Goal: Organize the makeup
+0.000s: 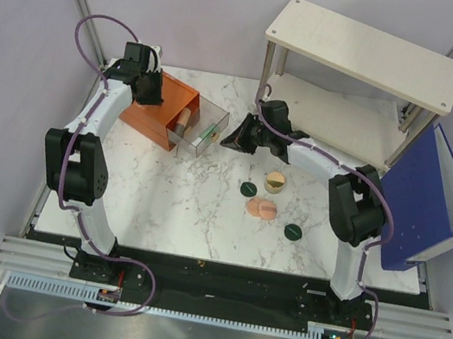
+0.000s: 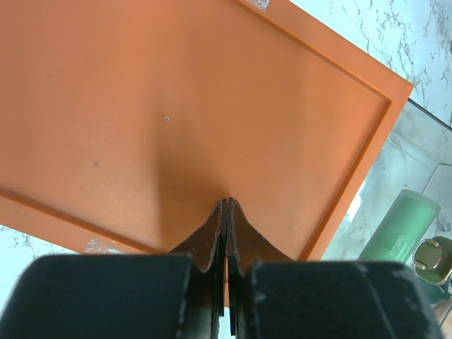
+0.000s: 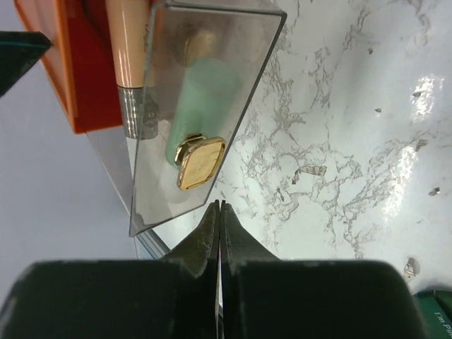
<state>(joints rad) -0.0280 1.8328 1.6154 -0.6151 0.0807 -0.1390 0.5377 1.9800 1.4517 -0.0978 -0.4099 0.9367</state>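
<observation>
An orange box point(image 1: 157, 107) with a pulled-out clear drawer point(image 1: 201, 126) stands at the far left. The drawer holds a mint-green tube point(image 3: 200, 99) and a brown-pink stick point(image 1: 184, 118). On the marble lie a tan-gold jar point(image 1: 275, 182), a peach-pink compact point(image 1: 262, 208) and two dark green discs point(image 1: 247, 189) point(image 1: 293, 231). My left gripper point(image 2: 227, 201) is shut and empty, its tips against the orange box top point(image 2: 176, 106). My right gripper point(image 3: 220, 205) is shut and empty, its tips just in front of the drawer's gold handle point(image 3: 200, 162).
A wooden two-level shelf point(image 1: 366, 52) stands at the back right. A blue binder point(image 1: 431, 201) leans at the right edge. The grey wall runs close behind the box on the left.
</observation>
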